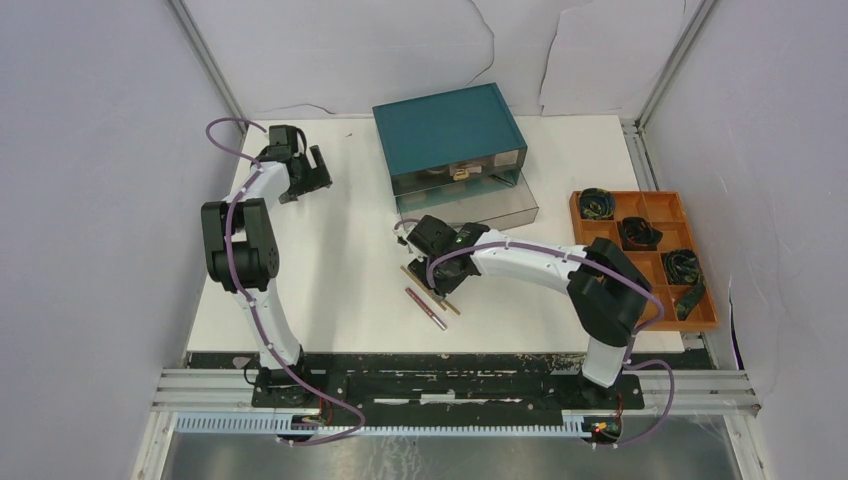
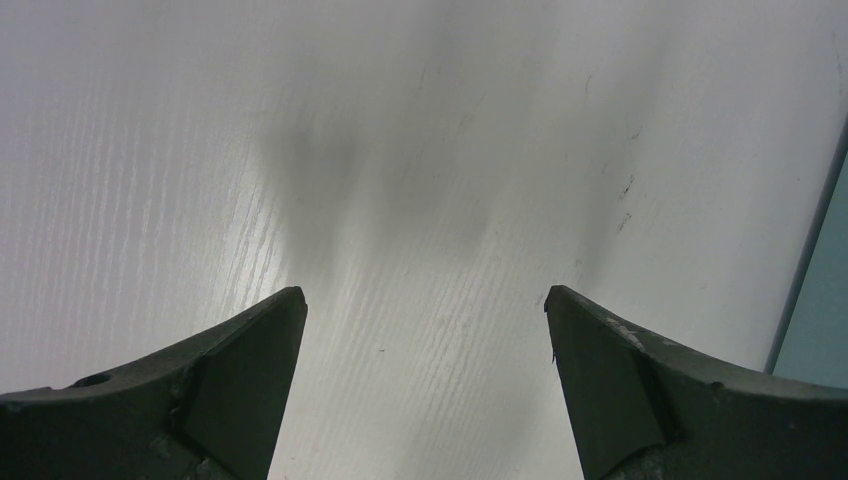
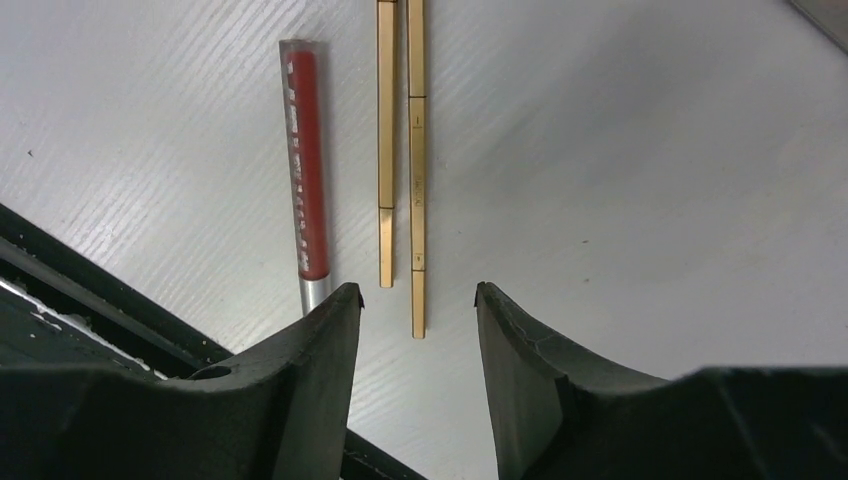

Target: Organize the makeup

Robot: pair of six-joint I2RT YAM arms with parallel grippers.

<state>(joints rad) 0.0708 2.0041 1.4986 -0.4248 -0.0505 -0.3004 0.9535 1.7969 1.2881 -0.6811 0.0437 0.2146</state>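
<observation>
Two thin gold pencils [image 3: 416, 170] lie side by side on the white table, with a red gloss tube [image 3: 305, 170] just to their left. In the top view the pencils [image 1: 432, 290] and the tube [image 1: 425, 307] lie near the table's front middle. My right gripper [image 3: 415, 298] is open and empty, hovering low over the near ends of the pencils; in the top view it [image 1: 446, 280] is above them. My left gripper [image 2: 425, 300] is open and empty over bare table at the back left [image 1: 318, 168]. The compacts, tin, palette, cube and packet are out of view.
The teal drawer box [image 1: 450, 132] stands at the back middle with its drawer [image 1: 470, 205] pulled out; its edge shows in the left wrist view [image 2: 822, 300]. An orange tray [image 1: 680, 300] with black coiled items sits at the right. The table's black front edge [image 3: 90, 290] is close to the pencils.
</observation>
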